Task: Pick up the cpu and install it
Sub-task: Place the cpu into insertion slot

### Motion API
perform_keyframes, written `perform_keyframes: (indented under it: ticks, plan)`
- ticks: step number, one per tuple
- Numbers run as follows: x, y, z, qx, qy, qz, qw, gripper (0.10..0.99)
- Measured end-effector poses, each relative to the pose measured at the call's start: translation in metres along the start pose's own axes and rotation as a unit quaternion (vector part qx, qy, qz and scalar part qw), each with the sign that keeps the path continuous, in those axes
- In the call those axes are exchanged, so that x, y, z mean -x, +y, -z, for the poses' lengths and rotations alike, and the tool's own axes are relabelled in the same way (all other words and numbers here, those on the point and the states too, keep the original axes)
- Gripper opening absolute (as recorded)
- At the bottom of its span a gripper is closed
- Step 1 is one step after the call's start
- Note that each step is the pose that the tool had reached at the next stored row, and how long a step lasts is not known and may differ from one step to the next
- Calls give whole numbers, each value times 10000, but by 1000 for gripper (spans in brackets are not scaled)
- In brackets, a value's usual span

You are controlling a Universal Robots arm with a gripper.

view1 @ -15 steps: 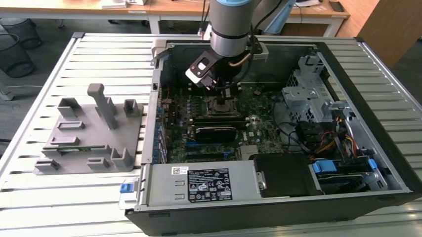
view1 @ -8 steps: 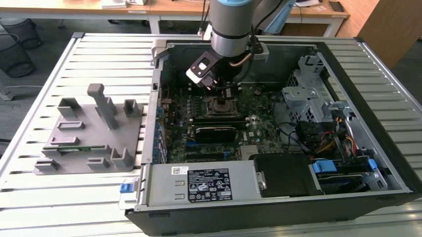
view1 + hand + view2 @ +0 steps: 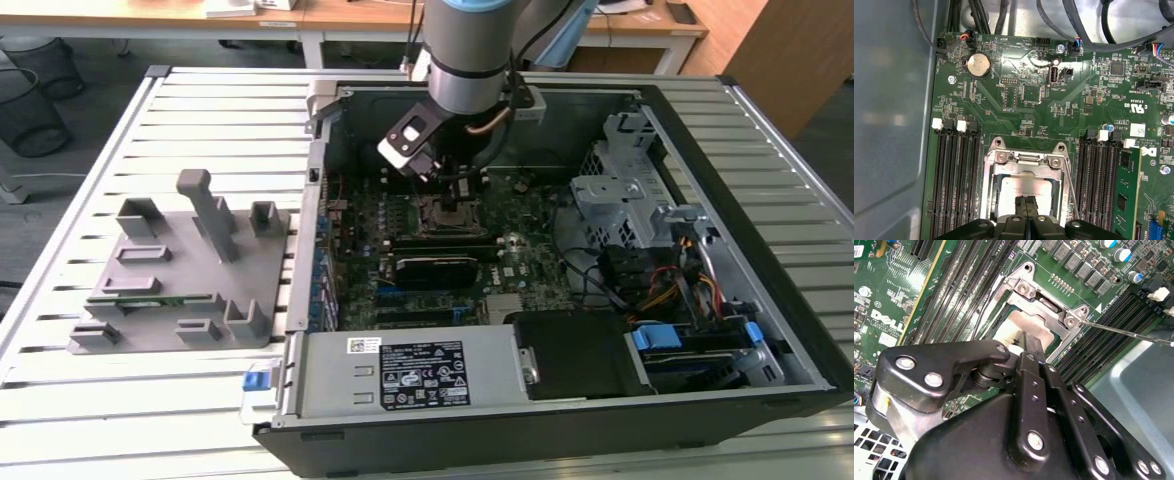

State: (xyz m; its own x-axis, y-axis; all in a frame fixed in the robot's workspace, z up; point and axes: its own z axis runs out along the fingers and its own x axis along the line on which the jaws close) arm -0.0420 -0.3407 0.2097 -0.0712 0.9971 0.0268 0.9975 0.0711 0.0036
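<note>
The pincer [image 3: 1026,204] is seen with its fingers pressed together directly over the cpu [image 3: 1014,187]; whether the tips touch it cannot be told. The cpu is laid flat inside the open socket frame [image 3: 1024,158] on the motherboard [image 3: 1019,90], within the computer case [image 3: 534,440]. A green memory stick [image 3: 1126,195] is seated beside the socket. A grey fixture [image 3: 187,270] is placed on the slatted desk [image 3: 200,110], well apart from the arm.

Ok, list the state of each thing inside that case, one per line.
cpu: lying flat in the socket.
gripper: shut, tips over the cpu.
socket lever: swung out, unlatched.
memory stick: seated upright.
computer case: open, insides exposed.
</note>
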Motion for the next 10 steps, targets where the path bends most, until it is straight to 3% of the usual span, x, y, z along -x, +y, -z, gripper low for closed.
perform_keyframes:
  ticks: [10]
  plan:
    - [-1,6,57,1,1,0,10000,106]
